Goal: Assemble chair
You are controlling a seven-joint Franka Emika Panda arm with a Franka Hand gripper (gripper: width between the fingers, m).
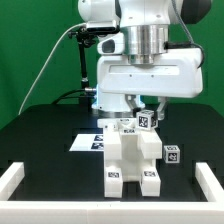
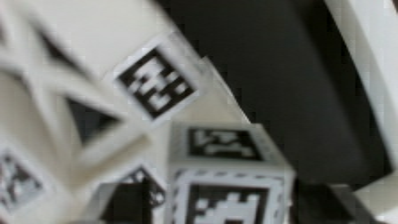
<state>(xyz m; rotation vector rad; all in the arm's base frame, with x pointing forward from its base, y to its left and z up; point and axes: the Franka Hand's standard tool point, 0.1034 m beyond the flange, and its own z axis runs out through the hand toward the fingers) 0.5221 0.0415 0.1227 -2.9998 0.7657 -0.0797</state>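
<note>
The partly joined white chair (image 1: 133, 158) stands mid-table, with tags on its front feet. My gripper (image 1: 143, 112) hangs right over its top and is partly open around a small white tagged chair piece (image 1: 144, 121), which sits at the top of the assembly. In the wrist view the gripper (image 2: 231, 208) has that tagged block (image 2: 228, 190) between its dark fingers (image 2: 135, 188). Larger tagged white chair parts (image 2: 107, 100) lie close beside it. Another small tagged chair piece (image 1: 172, 153) lies loose on the table to the exterior view's right of the chair.
The marker board (image 1: 92, 141) lies flat behind the chair toward the exterior view's left. A low white border rail (image 1: 10, 181) edges the black table on the left and also on the right (image 1: 207, 183). The arm's base stands at the back.
</note>
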